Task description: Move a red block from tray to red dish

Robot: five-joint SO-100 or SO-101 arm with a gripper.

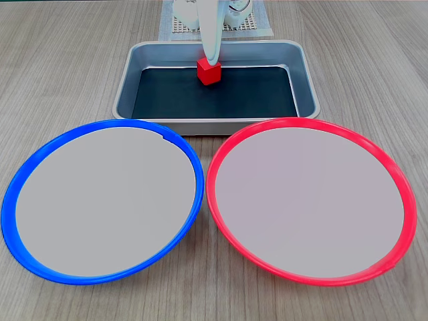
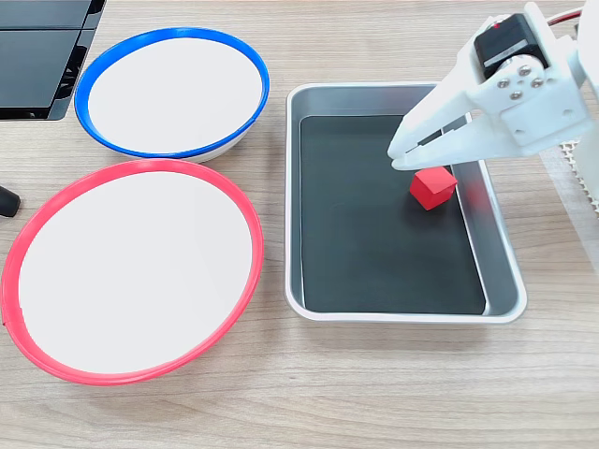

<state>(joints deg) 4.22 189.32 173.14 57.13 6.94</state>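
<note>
The red block [image 2: 432,186] lies in the tray [image 2: 502,251], just below the white gripper [image 2: 398,159], whose jaws look nearly together and hold nothing. The red dish [image 1: 309,201] sits nearby on the bench [image 1: 60,60].

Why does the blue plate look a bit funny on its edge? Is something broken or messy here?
Nothing is spilled. The blue-rimmed dish has a small notch in its rim near the tray in a fixed view. The red block sits in the tray under the tool. The red dish is empty.
</note>
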